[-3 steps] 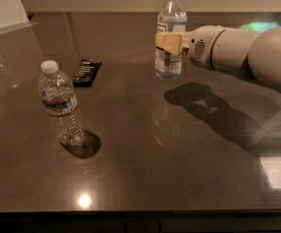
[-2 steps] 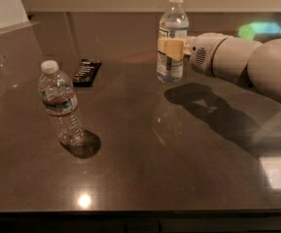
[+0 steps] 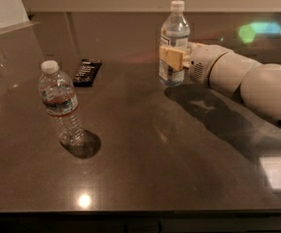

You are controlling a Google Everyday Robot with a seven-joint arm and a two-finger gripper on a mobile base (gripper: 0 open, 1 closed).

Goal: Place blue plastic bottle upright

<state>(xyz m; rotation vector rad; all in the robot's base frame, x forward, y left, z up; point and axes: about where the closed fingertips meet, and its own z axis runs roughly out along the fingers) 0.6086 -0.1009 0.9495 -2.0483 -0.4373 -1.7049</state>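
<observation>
Grips the blue plastic bottle (image 3: 175, 35) at mid-body with the pincer (image 3: 172, 57), pinched shut on it: one tan finger (image 3: 171, 58) across the front of the pale label, the other hidden behind. Holds it upright, white cap straight above the pincer and base straight below, at or just over the table (image 3: 145, 178); cannot tell whether touching. Leaves a taller ribbed clear bottle (image 3: 60, 103) standing well beyond the fingertips and nearer the camera. Leaves also a flat dark object (image 3: 86, 72) lying between that bottle and the pincer, apart from both.

Looks light, judging by the small size; cannot tell how full. Probably has thin walls that dent under a hard squeeze, so calls for firm but modest pressure. Offers a smooth label, likely a little slippery, so may slide down through a loose pinch. Stands tall on a narrow base, so tips easily from a sideways nudge. Suits a hold across the widest part of the body, about where the pincer sits now, rather than up at the cap or neck, where it would swing. Calls next for settling the base flat below the pincer, then spreading the fingers evenly and backing straight off along the arm.
</observation>
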